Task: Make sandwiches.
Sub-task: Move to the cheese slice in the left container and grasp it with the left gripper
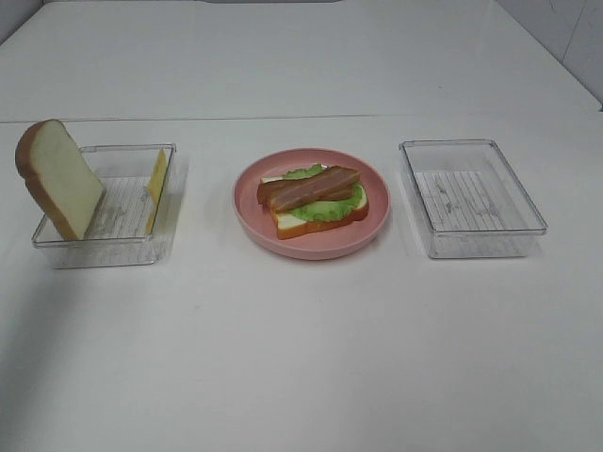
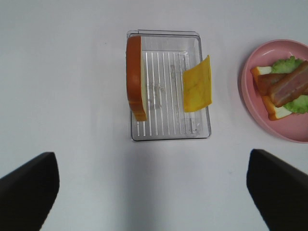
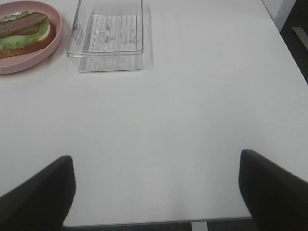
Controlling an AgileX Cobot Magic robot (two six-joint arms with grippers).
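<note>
Left gripper: I see fingers spread wide.
Right gripper: likewise spread.
Round pink plate: white bread slice, green lettuce leaf, 2 reddish-brown bacon strips, stacked.
Clear plastic tray: 2nd bread slice, yellow cheese slice, leaning on opposite walls.

My right gripper: dark fingers spread wide, only white table showing between them. No contact with any item.

Clear plastic tray: flat on table, well ahead of fingers, ribbed floor visible through walls.

Pink plate: just beside tray, not touching it, partly cut off by frame.

On plate: bread slice with orange-brown crust, lettuce leaf on bread, bacon strips on top.

Table edge visible; dark area beyond.
</note>
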